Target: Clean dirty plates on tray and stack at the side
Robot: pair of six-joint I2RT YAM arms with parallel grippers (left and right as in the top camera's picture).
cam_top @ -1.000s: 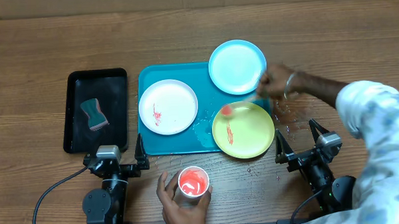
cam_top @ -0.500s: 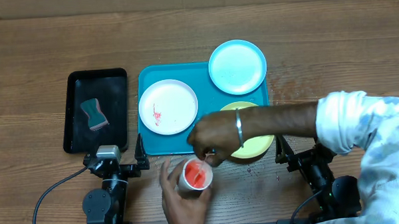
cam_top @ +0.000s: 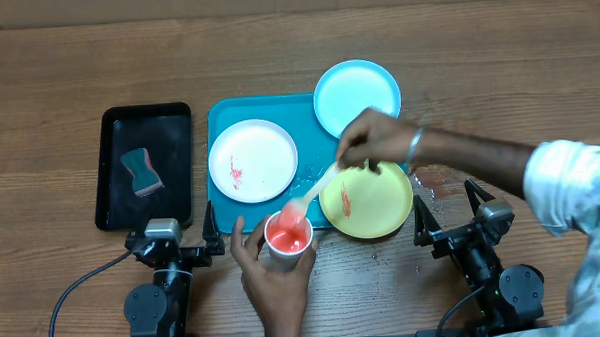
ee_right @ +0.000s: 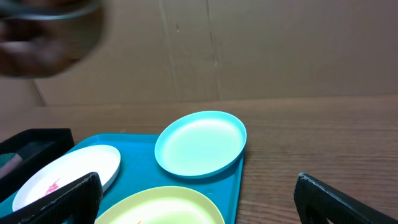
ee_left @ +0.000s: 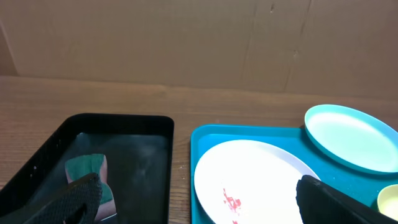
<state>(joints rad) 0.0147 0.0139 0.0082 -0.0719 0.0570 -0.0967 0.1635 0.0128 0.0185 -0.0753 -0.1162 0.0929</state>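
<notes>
The teal-blue tray point(cam_top: 223, 116) holds three plates. The white plate point(cam_top: 253, 160) with a red smear sits at its left, and shows in the left wrist view point(ee_left: 249, 180). The pale blue plate point(cam_top: 355, 92) overhangs the far right corner. The yellow-green plate point(cam_top: 366, 198) with a red smear overhangs the near right corner. My left gripper point(cam_top: 177, 241) is open near the table's front edge, below the tray's left corner. My right gripper point(cam_top: 452, 221) is open at the front right, beside the yellow-green plate.
A person's hands are over the scene: one holds a cup of red sauce point(cam_top: 290, 240) by the tray's front edge, the other holds a white utensil point(cam_top: 316, 186) between cup and plates. A black tray point(cam_top: 145, 119) with a green sponge point(cam_top: 142, 172) lies left.
The person's right hand went from the blue plate to the cup, then lifted up toward the yellow-green plate with the utensil still reaching the cup. Both arms stayed still.
</notes>
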